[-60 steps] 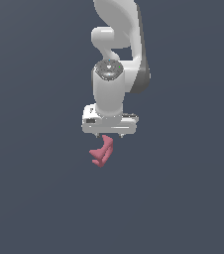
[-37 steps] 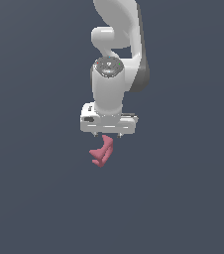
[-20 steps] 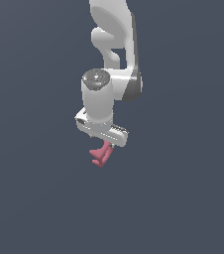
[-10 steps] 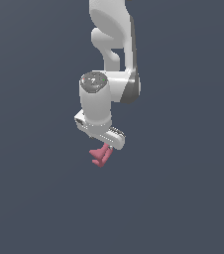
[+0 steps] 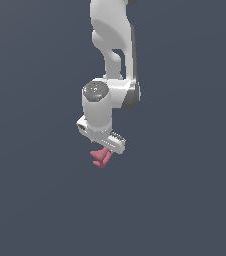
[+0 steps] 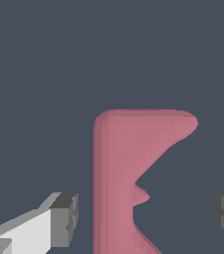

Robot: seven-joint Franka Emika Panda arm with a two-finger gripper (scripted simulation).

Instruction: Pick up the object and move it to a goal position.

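Observation:
The object is a small matte pink-red piece lying on the dark grey floor, partly covered by the white hand in the exterior view. In the wrist view the object fills the middle, with a straight stem and a flared end. My gripper hangs just above it. In the wrist view my gripper is open, with its grey fingertips on either side of the object. Small gaps separate them from it.
A plain dark grey floor lies all around. No other object shows in either view.
The wrist has turned and the hand has come down over the object, shifting slightly toward the exterior view's left. The object has stayed in place; less of it shows.

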